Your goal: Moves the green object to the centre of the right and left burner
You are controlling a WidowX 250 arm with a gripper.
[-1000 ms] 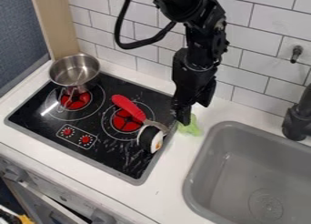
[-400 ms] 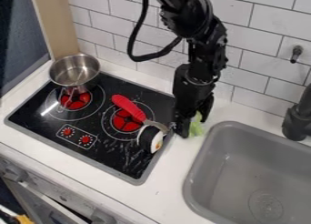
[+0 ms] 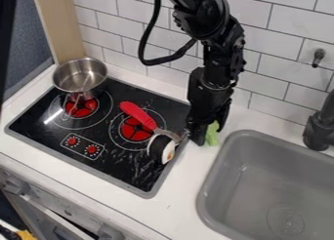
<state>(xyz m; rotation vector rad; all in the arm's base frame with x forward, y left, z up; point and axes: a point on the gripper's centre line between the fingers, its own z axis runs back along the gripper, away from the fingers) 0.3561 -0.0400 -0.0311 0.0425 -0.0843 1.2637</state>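
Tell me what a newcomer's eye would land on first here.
Probably the black robot arm, hanging down in front of the white tiled wall. Next, the red-handled utensil lying across the right burner of the black stovetop, then the shiny metal pot at the stovetop's back left corner.

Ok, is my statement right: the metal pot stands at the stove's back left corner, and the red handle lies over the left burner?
Wrong burner: in the camera view, the red handle lies over the right burner; the metal pot stands at the back left corner of the stove.
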